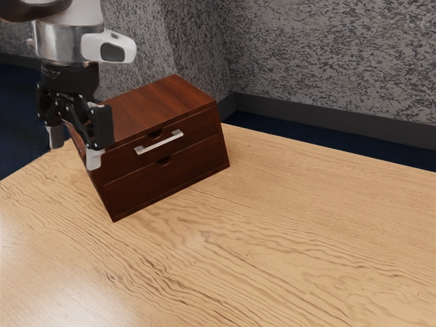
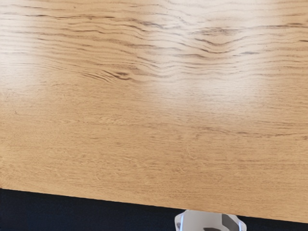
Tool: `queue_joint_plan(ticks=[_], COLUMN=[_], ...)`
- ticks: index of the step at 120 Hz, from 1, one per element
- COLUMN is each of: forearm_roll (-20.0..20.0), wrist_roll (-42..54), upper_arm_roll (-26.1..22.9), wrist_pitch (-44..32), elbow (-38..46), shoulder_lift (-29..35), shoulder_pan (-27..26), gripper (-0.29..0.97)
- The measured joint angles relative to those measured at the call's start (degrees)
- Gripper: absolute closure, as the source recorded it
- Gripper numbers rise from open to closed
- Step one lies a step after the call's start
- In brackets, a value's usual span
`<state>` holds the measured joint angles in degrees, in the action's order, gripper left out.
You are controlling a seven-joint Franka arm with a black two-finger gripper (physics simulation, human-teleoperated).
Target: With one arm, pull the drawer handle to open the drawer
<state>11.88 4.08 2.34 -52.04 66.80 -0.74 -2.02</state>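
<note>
Two drawers front a dark wooden cabinet (image 1: 157,109) that stands on the bench (image 1: 286,238), towards the exterior view's left. The upper drawer (image 1: 180,139) carries a pale metal handle (image 1: 159,142), and both its front and that of the lower drawer (image 1: 170,177) sit flush with the cabinet. The gripper (image 1: 75,146) hangs at the cabinet's left corner, well clear of the handle, its fingers spread apart with nothing between them. In the wrist view, bare bench (image 2: 154,120) meets dark floor (image 2: 72,211) under the hand

Arm vertical, hand (image 1: 75,144) pointing down, fingers spread wide apart.
</note>
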Motion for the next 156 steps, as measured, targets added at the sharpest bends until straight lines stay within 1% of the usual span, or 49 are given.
queue_joint_plan(ticks=[13,30,42,55,69,81,96,100,109,119,135,156], forearm_roll=[0.9,1.3,1.5,1.4,1.1,-0.2,-0.9,-0.9,-0.9,-0.5,0.1,0.4], wrist_roll=[1.2,3.1,6.9,13.3,19.9,25.2,31.0,32.4,35.3,38.1,41.4,42.5], upper_arm_roll=[-0.1,0.0,-1.4,-1.7,-2.4,-3.0,-3.3,-3.2,-2.9,-2.6,-2.0,-0.3], wrist_pitch=[-8.0,-14.1,-17.5,-20.6,-23.2,-24.8,-25.8,-26.3,-30.2,-35.0,-41.9,-46.4], elbow=[0.4,-0.3,-1.5,-1.4,-1.1,-1.1,-0.8,1.3,10.3,15.0,17.8,18.1], shoulder_lift=[0.0,0.2,0.0,-2.6,-4.2,-4.1,-3.4,-2.8,0.9,2.2,1.8,-0.6], shoulder_pan=[1.6,4.2,7.7,9.8,8.6,6.7,6.6,6.8,7.2,7.6,8.0,7.4], gripper=[0.00,0.00,0.00,0.00,0.00,0.00,0.00,0.00,0.00,0.00,0.00,0.00])
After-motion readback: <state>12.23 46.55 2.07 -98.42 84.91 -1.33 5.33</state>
